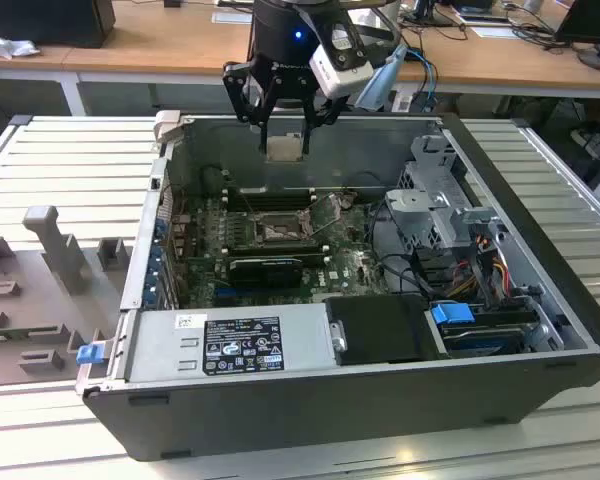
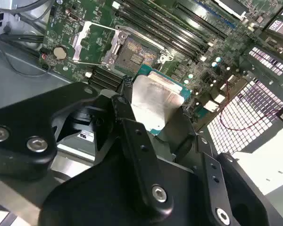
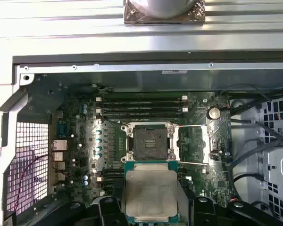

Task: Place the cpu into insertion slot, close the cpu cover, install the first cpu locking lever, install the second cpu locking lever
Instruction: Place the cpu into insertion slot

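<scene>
- Nearest me is the dark side wall of the case (image 1: 330,410). It lies open side up on a slatted table (image 1: 60,160).
- Just inside that wall sits a grey power supply (image 1: 230,345) with a label on it. A bundle of cables (image 1: 480,265) runs off toward the exterior view's right.
- On the table, to the exterior view's left of the case, stands a grey moulded fixture (image 1: 55,235).
- Further in, on the floor of the case, lies the green board (image 1: 205,235).
- The slot (image 1: 278,230) sits about mid-board. In both wrist views its dark contact field (image 3: 150,141) (image 2: 134,54) is uncovered.
- The cover (image 3: 193,145) is swung open, off the slot. It rests beside the slot on the exterior view's right (image 1: 325,212), and green board shows through its cut-out.
- A coin battery (image 3: 213,112) sits just past the open cover.
- Beyond the slot run the long black memory slots (image 3: 141,106), near the case's far wall.
- Above that far part of the board hangs the gripper (image 1: 283,135), closed on the cpu (image 1: 284,148).
- Its black fingers (image 2: 126,96) pinch the chip by opposite edges.
- The cpu (image 3: 151,193) is held flat with its pale metal top (image 2: 155,101) facing up. It is in the air, well apart from the slot and touching nothing on the board.
- Behind it all stands a wooden desk (image 1: 130,45).
</scene>
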